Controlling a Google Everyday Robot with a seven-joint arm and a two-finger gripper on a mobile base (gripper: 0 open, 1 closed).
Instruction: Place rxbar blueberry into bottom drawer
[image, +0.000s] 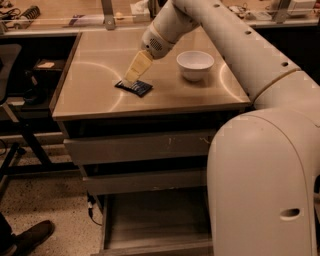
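The rxbar blueberry (136, 88), a small flat dark navy bar, lies on the wooden cabinet top (95, 85), left of the middle. My gripper (131, 79) reaches down from the upper right, and its cream tip hovers above the bar's near-left end. The bottom drawer (155, 220) is pulled out below, and its plain grey inside shows nothing in it. The two shallower drawers (135, 147) above it are shut.
A white bowl (195, 64) stands on the top, right of the bar. My white arm and body (260, 165) fill the right side and hide the drawer's right part. A chair frame (20, 125) and a shoe (30, 235) are at the left.
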